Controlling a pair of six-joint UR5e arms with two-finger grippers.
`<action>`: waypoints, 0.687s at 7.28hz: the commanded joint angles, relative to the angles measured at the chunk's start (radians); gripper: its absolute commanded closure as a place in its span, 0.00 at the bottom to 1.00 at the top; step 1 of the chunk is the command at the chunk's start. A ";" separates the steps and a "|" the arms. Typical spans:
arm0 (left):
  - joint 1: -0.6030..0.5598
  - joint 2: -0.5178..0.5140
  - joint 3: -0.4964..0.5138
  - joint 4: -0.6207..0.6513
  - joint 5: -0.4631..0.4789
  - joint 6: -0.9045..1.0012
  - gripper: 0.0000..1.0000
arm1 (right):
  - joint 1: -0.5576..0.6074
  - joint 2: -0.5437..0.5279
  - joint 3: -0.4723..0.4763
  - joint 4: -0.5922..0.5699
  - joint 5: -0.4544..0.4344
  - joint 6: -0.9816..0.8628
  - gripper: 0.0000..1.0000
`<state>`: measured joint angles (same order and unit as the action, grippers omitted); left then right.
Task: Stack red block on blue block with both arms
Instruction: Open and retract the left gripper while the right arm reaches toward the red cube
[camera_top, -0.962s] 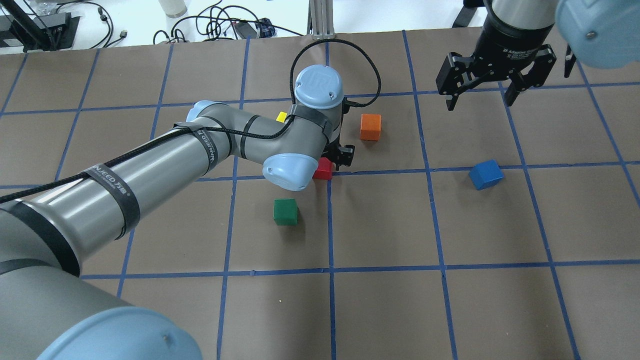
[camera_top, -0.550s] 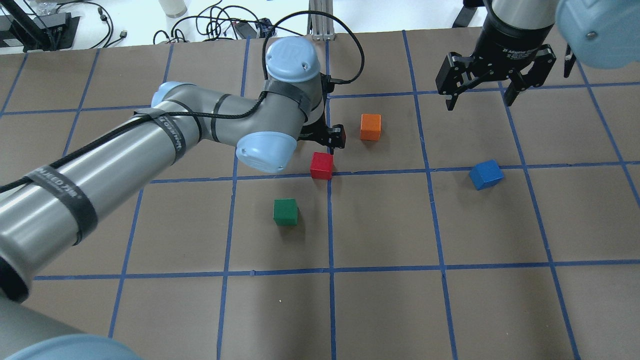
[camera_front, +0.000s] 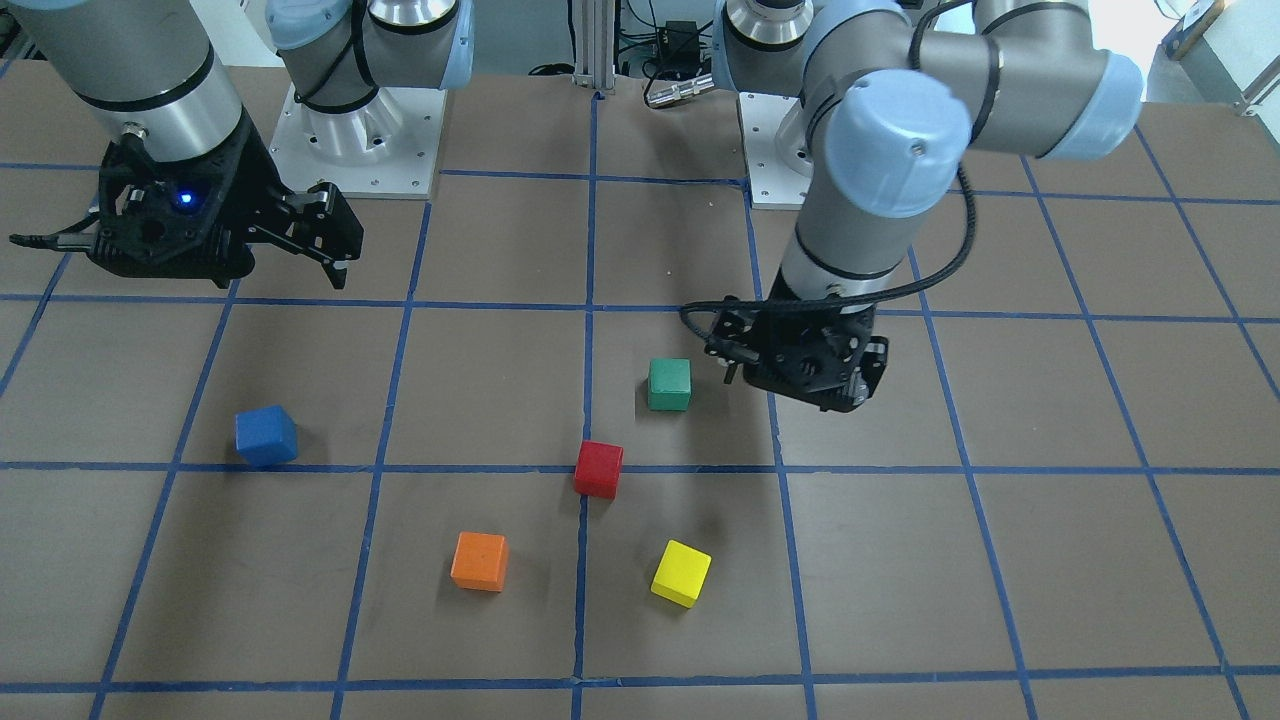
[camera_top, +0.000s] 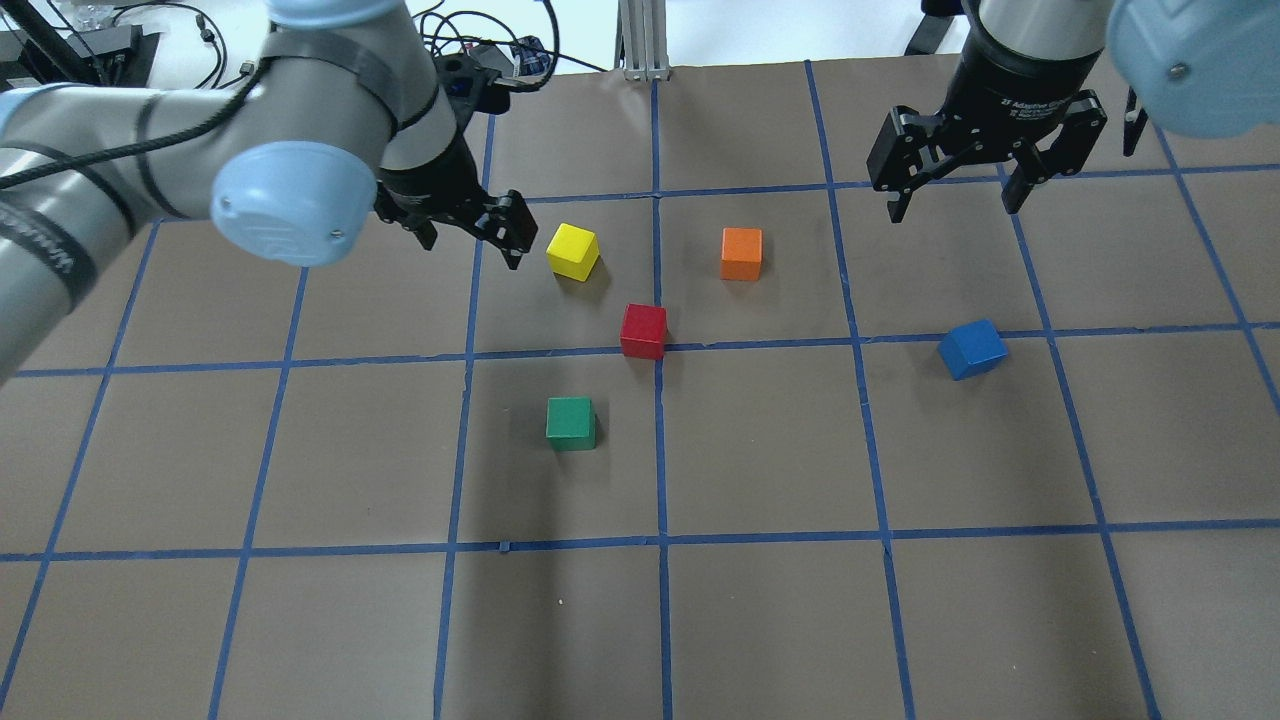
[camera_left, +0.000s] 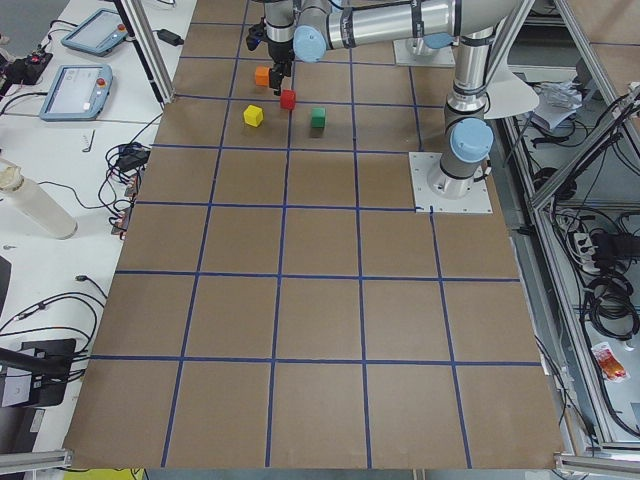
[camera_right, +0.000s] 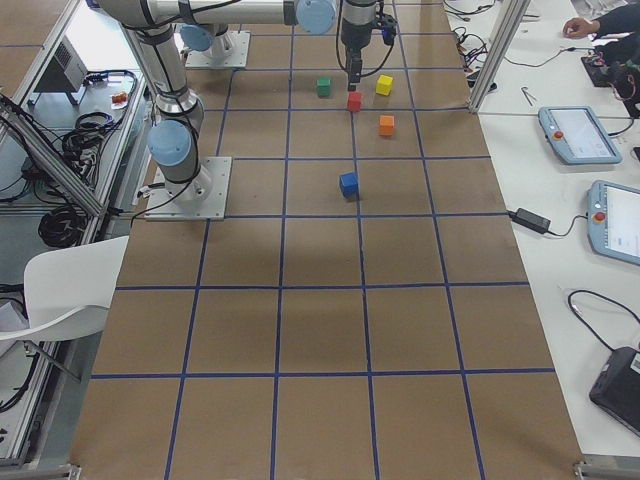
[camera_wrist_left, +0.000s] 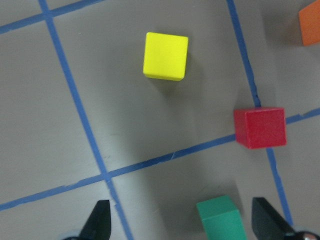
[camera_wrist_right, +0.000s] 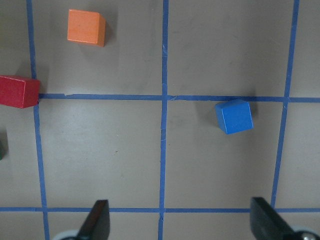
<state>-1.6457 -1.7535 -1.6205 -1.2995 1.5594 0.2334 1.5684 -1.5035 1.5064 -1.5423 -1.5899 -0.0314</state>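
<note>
The red block (camera_top: 643, 331) lies on the brown table near the middle, on a blue tape line; it also shows in the left wrist view (camera_wrist_left: 260, 127). The blue block (camera_top: 972, 349) lies apart to its right, slightly turned, and shows in the right wrist view (camera_wrist_right: 234, 116). My left gripper (camera_top: 470, 232) is open and empty, raised to the left of the yellow block and well away from the red block. My right gripper (camera_top: 955, 195) is open and empty, hovering beyond the blue block.
A yellow block (camera_top: 573, 250), an orange block (camera_top: 741, 253) and a green block (camera_top: 571, 422) lie around the red block. Cables and gear (camera_top: 420, 45) lie past the table's far edge.
My left arm has pulled back from over the red block, up and to the left, uncovering the yellow block. The red block stays on the table. The right arm has not moved.
</note>
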 joint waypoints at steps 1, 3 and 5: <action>0.067 0.080 -0.009 -0.067 0.051 0.044 0.00 | 0.002 0.006 0.000 -0.002 -0.014 -0.010 0.00; 0.072 0.071 0.052 -0.135 0.054 0.024 0.00 | 0.004 0.012 0.003 -0.002 0.004 -0.005 0.00; 0.061 0.032 0.112 -0.179 0.048 -0.148 0.00 | 0.015 0.083 -0.002 -0.095 0.001 0.011 0.00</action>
<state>-1.5774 -1.7027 -1.5370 -1.4523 1.6098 0.1864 1.5746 -1.4657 1.5079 -1.5676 -1.5910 -0.0327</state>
